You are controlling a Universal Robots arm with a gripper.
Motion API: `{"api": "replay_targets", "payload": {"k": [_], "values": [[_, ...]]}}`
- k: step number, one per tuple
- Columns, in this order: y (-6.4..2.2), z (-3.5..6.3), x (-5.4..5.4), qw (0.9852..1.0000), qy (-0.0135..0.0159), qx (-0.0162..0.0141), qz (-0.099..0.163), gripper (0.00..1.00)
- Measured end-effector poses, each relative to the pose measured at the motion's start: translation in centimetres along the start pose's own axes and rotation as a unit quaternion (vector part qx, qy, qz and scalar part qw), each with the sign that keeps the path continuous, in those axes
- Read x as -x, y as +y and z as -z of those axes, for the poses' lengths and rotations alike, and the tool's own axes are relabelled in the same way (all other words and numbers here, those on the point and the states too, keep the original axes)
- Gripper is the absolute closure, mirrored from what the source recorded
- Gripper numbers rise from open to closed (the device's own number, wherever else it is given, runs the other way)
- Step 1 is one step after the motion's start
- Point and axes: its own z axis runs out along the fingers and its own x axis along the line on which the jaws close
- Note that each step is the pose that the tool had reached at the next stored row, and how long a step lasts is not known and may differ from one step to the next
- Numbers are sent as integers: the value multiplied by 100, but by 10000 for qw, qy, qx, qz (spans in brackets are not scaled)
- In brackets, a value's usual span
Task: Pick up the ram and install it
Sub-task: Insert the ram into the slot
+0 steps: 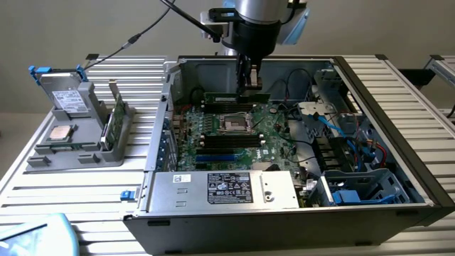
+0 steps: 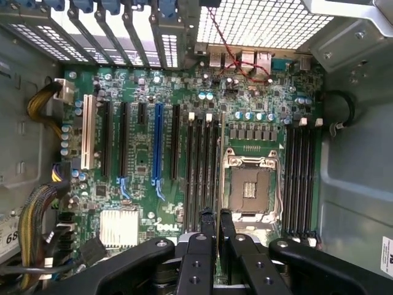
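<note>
In the exterior view, an open computer case (image 1: 213, 234) is seen lying on a slatted metal worktop (image 1: 57, 192), with the motherboard (image 1: 263, 133) exposed inside it. The arm is lowered into the case from 12 o'clock. The hand (image 1: 249, 82) is clamped on the ram (image 1: 227, 97), which is held by its upper edge and kept level.

The ram is held up in the air, by the black memory slots on the near side of the empty CPU socket. It is not yet seated in a slot.

In the wrist view, the ram (image 2: 220, 184) is seen edge-on as a thin line running out from between the two fingers (image 2: 207, 230) of the hand (image 2: 217, 222). It is lined up lengthwise with the memory slots, just beside the CPU socket (image 2: 250, 187) on the motherboard (image 2: 141, 184).

At 6 o'clock of the case, a silver power supply (image 1: 227, 188) with a black label is mounted. At 9 o'clock of the case, well apart from it, a grey parts holder (image 1: 71, 154) is set on the worktop. In it are kept a hard drive (image 1: 69, 98), a square processor chip (image 1: 61, 133) and an upright green card (image 1: 115, 125).
</note>
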Motion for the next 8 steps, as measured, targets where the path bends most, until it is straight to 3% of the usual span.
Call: {"api": "replay_targets", "payload": {"k": [8], "values": [[-13,-163,35,10000,3,0,1,85]]}}
